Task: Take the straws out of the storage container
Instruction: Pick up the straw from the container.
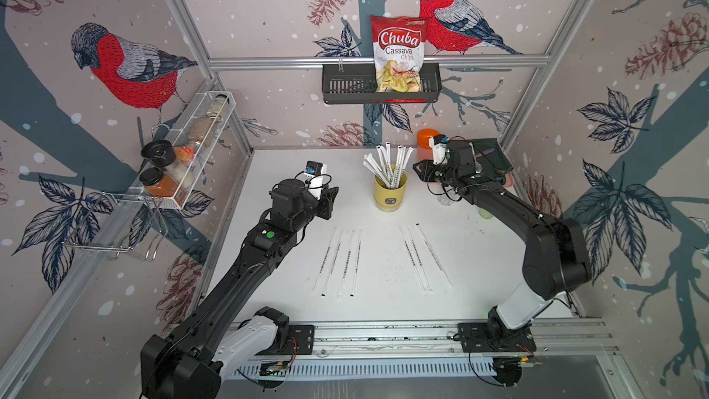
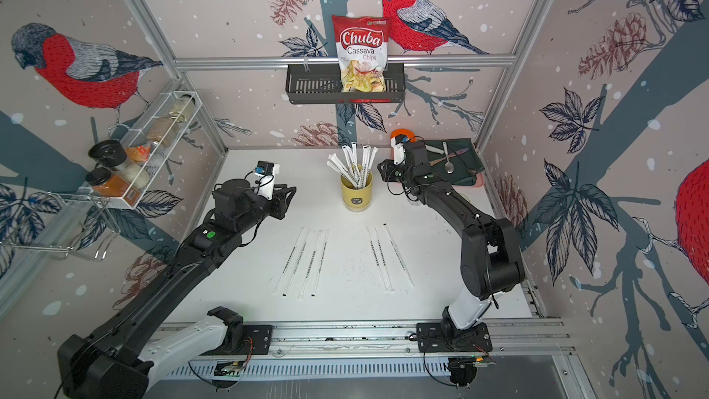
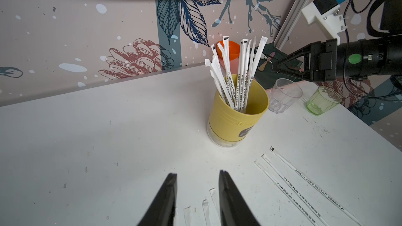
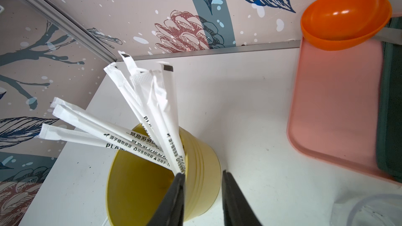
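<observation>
The storage container, a pale yellow cup with a dark label, stands upright at the middle back of the white table. Several straws in white wrappers fan out of it. More straws lie flat nearer the front, in a left group and a right group of three. My left gripper hovers open and empty left of the cup. My right gripper is open just right of the cup, one finger close beside a standing straw, holding nothing.
A clear glass and a green glass stand right of the cup, under the right arm. A pink tray with an orange bowl and a dark cloth with cutlery fills the back right corner. A spice rack hangs on the left wall.
</observation>
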{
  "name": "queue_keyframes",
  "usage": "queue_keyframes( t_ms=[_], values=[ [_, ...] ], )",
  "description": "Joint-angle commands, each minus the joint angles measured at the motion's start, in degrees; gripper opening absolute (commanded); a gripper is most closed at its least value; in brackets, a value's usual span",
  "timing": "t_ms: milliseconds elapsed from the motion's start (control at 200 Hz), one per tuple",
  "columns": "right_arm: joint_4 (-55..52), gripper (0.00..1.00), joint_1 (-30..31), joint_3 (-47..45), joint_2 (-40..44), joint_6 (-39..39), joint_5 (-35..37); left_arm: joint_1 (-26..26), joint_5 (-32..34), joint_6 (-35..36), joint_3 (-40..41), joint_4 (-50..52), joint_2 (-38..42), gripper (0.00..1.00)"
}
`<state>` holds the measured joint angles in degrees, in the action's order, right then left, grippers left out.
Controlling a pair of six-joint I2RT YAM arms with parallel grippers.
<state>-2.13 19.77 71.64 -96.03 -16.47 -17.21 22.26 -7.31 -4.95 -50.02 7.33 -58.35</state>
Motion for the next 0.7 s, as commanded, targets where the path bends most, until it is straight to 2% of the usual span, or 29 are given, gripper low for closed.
queue_keyframes(
  t_ms=[0, 300, 695],
  values=[
    [3.6, 0.33, 0.0, -0.1, -0.5, 1.4, -2.4, -0.4, -1.7, 0.2, 0.1, -3.8, -0.6, 0.36],
    [6.6, 0.33, -0.4, -0.7, -1.6, 2.4, -4.3, -2.9, -5.5, -0.9, -1.0, -4.4, -3.4, 0.36],
    [6.7, 0.32, -0.5, -0.4, -2.1, 2.2, -5.7, -3.7, -6.9, -1.5, -1.1, -4.8, -4.4, 0.36]
  ],
)
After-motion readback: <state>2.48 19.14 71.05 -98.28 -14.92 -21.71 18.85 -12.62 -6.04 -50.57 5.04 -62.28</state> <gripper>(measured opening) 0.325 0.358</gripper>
